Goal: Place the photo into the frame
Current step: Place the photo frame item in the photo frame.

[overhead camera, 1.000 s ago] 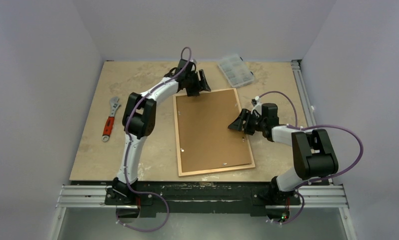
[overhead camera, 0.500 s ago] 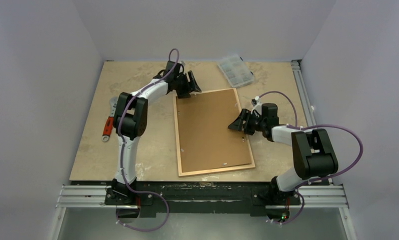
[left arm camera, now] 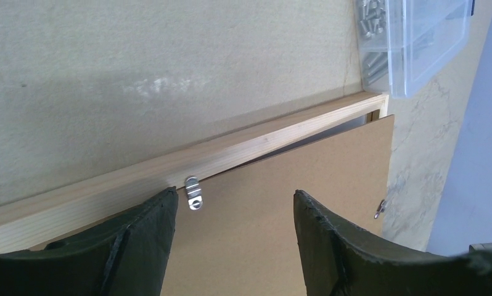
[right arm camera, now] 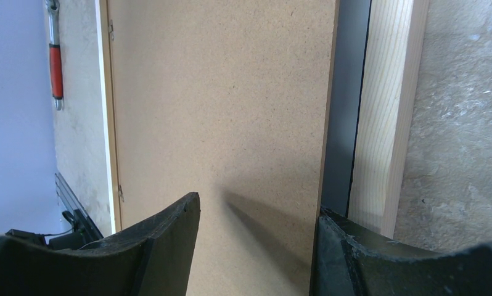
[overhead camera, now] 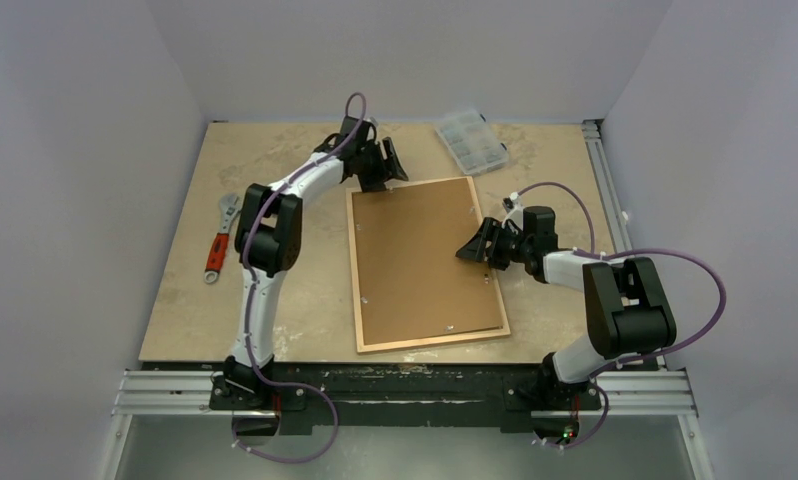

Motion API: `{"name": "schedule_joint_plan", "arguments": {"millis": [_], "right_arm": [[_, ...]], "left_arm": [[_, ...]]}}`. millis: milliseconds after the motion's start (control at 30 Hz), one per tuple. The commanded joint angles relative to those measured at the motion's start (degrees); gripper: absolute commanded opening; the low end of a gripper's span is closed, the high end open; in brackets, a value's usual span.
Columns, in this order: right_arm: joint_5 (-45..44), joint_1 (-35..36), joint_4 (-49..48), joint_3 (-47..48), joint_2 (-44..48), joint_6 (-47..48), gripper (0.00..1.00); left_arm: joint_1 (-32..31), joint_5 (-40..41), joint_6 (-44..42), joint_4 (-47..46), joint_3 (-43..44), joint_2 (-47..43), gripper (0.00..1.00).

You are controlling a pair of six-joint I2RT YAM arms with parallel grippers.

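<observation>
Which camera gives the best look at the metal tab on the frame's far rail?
Left wrist: the tab sits sharp and close on the frame rail. In top external it is too small to tell. Right wrist misses that rail.

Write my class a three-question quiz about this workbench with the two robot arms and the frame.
1. True or false: the frame stands upright on its edge.
2. What lies on the table left of the frame? A wrench; B scissors; C cup.
3. Are the jaws of the right gripper open or shut?
Key: 1 false, it lies flat; 2 A; 3 open.
</observation>
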State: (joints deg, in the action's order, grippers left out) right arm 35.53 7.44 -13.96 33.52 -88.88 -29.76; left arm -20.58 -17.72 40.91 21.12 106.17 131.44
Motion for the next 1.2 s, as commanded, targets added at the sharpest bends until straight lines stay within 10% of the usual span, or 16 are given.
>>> {"name": "schedule_joint_plan", "arguments": {"millis": [0, 467, 1167], "right_arm": [[0.24, 0.73, 2.57, 0.39, -1.48, 1.60, 0.59], [0.00, 0.73, 3.65, 0.94, -1.74, 2.06, 0.59], [-14.61, 2.08, 31.82, 14.00, 1.91, 5.04, 0.81]], "left_arm": [[-2.36, 0.92, -0.90, 2.68, 6.04, 2.27, 0.67], [-3.77, -0.38, -2.83, 6.84, 8.67, 1.34, 0.66], [-4.29, 2.52, -5.14, 9.67, -22.86, -42.39, 0.72]]}}
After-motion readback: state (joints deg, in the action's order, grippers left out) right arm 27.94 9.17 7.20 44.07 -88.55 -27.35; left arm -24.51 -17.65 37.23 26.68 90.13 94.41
